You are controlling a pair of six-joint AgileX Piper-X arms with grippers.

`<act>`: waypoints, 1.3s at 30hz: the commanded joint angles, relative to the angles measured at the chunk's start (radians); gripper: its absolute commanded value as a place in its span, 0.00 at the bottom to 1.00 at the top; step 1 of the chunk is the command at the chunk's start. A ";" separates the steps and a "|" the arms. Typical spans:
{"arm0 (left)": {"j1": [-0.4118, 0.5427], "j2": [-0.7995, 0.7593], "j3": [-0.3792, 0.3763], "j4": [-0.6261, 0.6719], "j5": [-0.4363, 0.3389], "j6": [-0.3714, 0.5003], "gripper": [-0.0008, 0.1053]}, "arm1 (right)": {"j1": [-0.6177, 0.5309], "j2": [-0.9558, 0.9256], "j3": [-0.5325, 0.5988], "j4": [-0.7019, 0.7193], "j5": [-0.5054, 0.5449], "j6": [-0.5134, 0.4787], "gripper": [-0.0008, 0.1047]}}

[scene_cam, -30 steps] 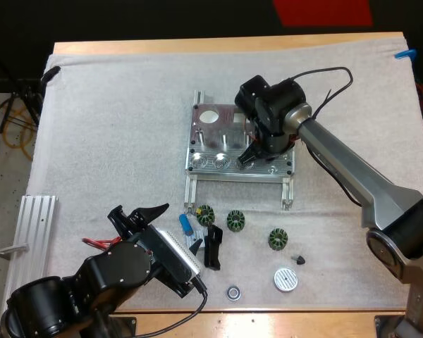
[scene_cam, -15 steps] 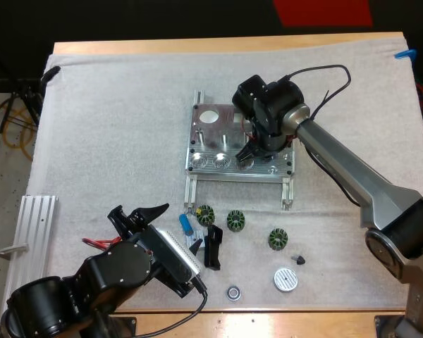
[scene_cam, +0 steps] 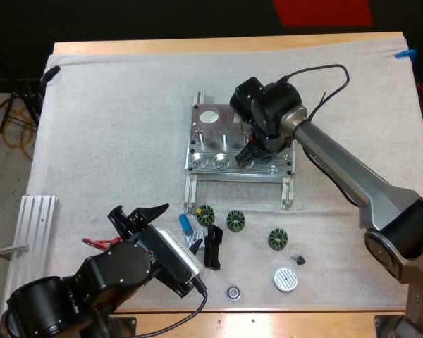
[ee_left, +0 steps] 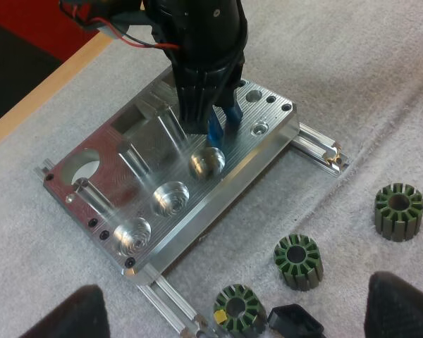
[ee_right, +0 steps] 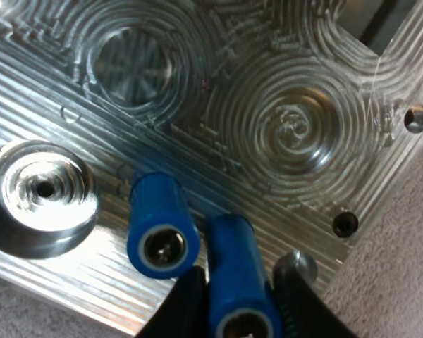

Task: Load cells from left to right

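The metal fixture lies mid-mat, with round pockets along its front. Hovering low over the fixture's front right part, my right gripper is shut on a blue cylinder; its fingers press it from both sides, close above the fixture. A second blue cylinder stands right beside the held one; I cannot tell whether it is seated. From the left wrist view the blue cylinder points down at the third pocket. A loose blue cylinder lies on the mat. My left gripper is open, back from the fixture.
Three green stators lie in front of the fixture. A black part, a small black cone, a silver disc and a small ring lie nearer. An aluminium rail sits at the left edge.
My right gripper has shifted slightly left along the fixture's front with the blue cylinder in it. The left arm has not moved.
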 commanded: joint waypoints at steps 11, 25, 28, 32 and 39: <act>-0.001 -0.002 -0.004 0.002 -0.025 -0.016 0.68 | -0.012 0.020 0.007 0.064 0.157 0.002 0.01; -0.001 -0.002 -0.004 0.002 -0.025 -0.016 0.68 | -0.012 0.020 0.007 0.075 0.189 0.021 0.01; -0.001 -0.002 -0.004 0.002 -0.025 -0.016 0.68 | -0.012 0.020 0.007 0.071 0.189 0.034 0.01; -0.001 -0.002 -0.004 0.002 -0.025 -0.016 0.68 | -0.012 0.020 0.007 0.060 0.189 0.054 0.13; -0.001 -0.002 -0.004 0.002 -0.025 -0.016 0.68 | -0.012 0.020 0.007 0.049 0.189 0.054 0.71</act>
